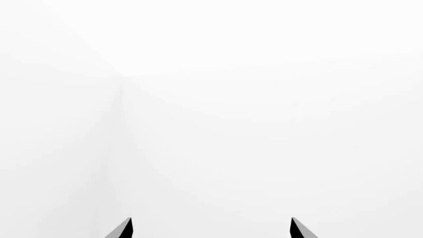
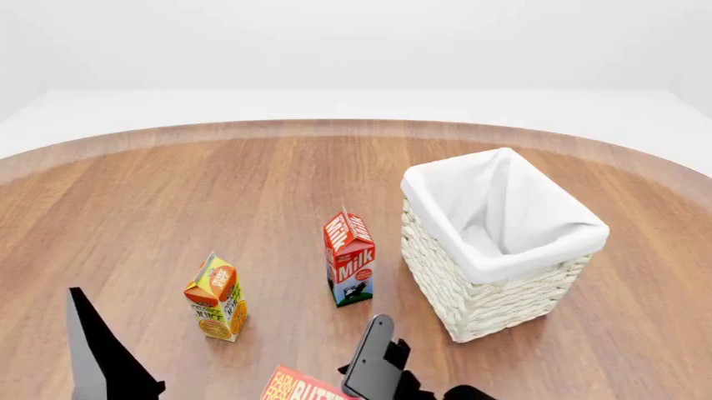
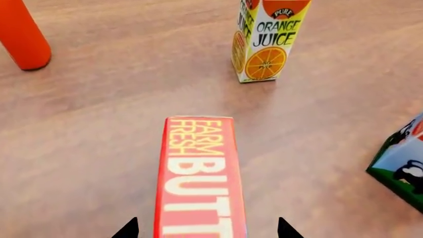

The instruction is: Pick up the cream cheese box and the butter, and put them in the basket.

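Note:
The butter (image 3: 198, 178) is a long red box with "FARM FRESH BUTTER" lettering, lying flat on the wooden table; its end also shows at the bottom of the head view (image 2: 306, 388). My right gripper (image 3: 206, 230) is open, one fingertip on each side of the butter with a gap on both sides. My left gripper (image 1: 211, 229) is open and empty, facing only blank white. The white wicker basket (image 2: 489, 308) with a cloth liner stands at the right. The cream cheese box is out of view.
A red-and-white milk carton (image 2: 349, 258) stands just left of the basket and also shows in the right wrist view (image 3: 403, 166). An orange juice carton (image 2: 217, 298) stands further left (image 3: 268, 39). An orange-red cylinder (image 3: 23, 34) stands beyond the butter. My left arm (image 2: 100, 354) is low at the left.

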